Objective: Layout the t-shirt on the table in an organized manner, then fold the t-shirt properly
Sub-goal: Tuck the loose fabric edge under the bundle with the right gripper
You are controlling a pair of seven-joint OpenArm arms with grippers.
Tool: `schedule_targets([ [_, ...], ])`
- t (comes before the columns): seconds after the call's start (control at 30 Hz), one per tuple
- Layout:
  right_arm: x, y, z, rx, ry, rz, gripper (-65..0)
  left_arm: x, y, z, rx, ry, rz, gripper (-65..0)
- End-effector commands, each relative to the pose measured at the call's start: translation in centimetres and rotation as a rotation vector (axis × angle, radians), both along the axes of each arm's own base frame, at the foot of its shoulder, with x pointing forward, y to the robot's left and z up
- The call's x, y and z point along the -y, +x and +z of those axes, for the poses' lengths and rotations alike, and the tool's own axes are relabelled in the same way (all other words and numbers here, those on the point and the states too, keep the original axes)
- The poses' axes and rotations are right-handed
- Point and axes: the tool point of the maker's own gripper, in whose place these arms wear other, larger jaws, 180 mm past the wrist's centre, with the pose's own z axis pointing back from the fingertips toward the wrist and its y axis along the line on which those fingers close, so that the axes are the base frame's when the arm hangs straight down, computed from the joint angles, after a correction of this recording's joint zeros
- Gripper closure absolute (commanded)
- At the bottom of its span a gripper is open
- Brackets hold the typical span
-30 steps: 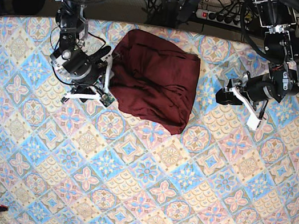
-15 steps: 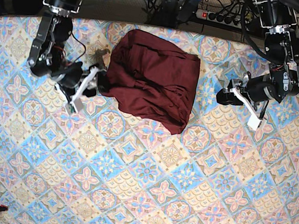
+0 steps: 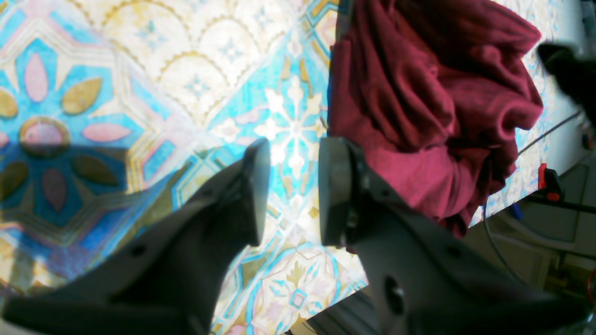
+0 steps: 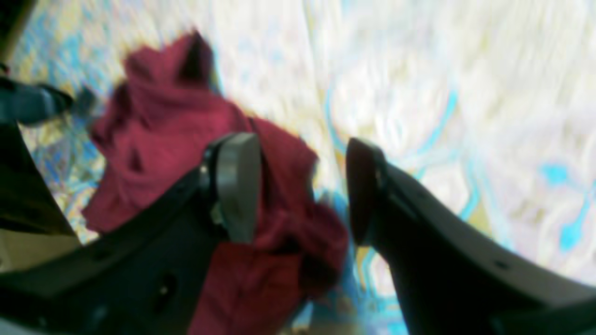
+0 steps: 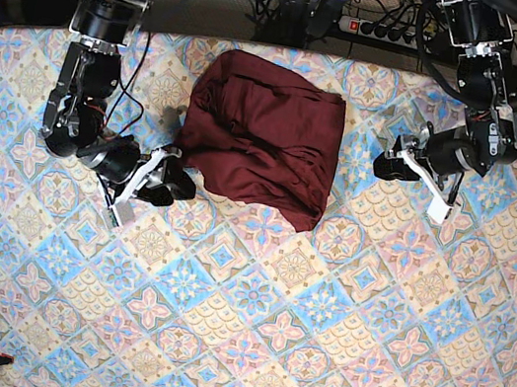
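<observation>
Two arms flank our maroon t-shirt [image 5: 266, 140], which lies bunched and roughly folded near the far edge of the patterned desk [image 5: 244, 331]. Our right gripper [image 5: 172, 181] sits beside its near left corner, fingers [image 4: 235, 181] spread and empty. Our left gripper [image 3: 293, 190] hangs well apart, fingers [image 3: 258, 186] slightly parted around nothing.
</observation>
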Motion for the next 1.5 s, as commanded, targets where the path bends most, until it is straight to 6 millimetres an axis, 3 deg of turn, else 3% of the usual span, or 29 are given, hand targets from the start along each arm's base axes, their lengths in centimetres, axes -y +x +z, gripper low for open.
schedule_targets([
  [0.0,0.1,0.4,0.9,0.030,0.007,0.000,-29.2,-0.1,0.8,1.1,0.045,-0.002,-0.001,-16.9],
  [0.13,0.0,0.4,0.8,0.028,0.006,0.004,-29.2,-0.1,0.9,1.2,0.047,-0.002,-0.001,-16.9],
  [0.43,-2.8,-0.5,0.1,0.010,-0.006,0.098,-29.3,0.0,1.0,1.2,0.050,-0.005,0.000,-16.9],
  [0.67,-3.8,-2.1,-2.9,-0.095,0.003,0.133,-29.3,-0.1,1.0,1.2,0.050,-0.003,0.000,-16.9],
  [0.97,-5.2,-2.8,-3.2,-0.104,-0.005,0.186,-28.7,-0.1,1.0,1.2,0.050,-0.003,0.000,-16.9],
  [1.07,-5.4,-2.9,-3.2,-0.105,-0.008,0.196,-22.3,-0.2,1.0,1.3,0.050,0.000,-0.001,-16.9],
  [1.17,-5.7,-2.6,-2.1,-0.064,-0.012,0.205,-3.8,-0.2,1.0,1.3,0.050,0.001,-0.001,-16.9],
  [1.2,-5.6,-2.6,-1.7,-0.051,-0.017,0.208,-1.5,-0.2,1.0,1.3,0.050,0.001,-0.001,-16.9],
  [1.33,-7.1,-2.1,2.7,0.086,0.015,0.250,-2.3,-0.2,1.0,1.3,0.050,0.001,-0.001,-16.9],
  [1.47,-9.9,-3.5,6.0,0.177,0.030,0.362,-2.3,-0.2,1.1,1.3,0.051,0.001,-0.001,-16.9],
])
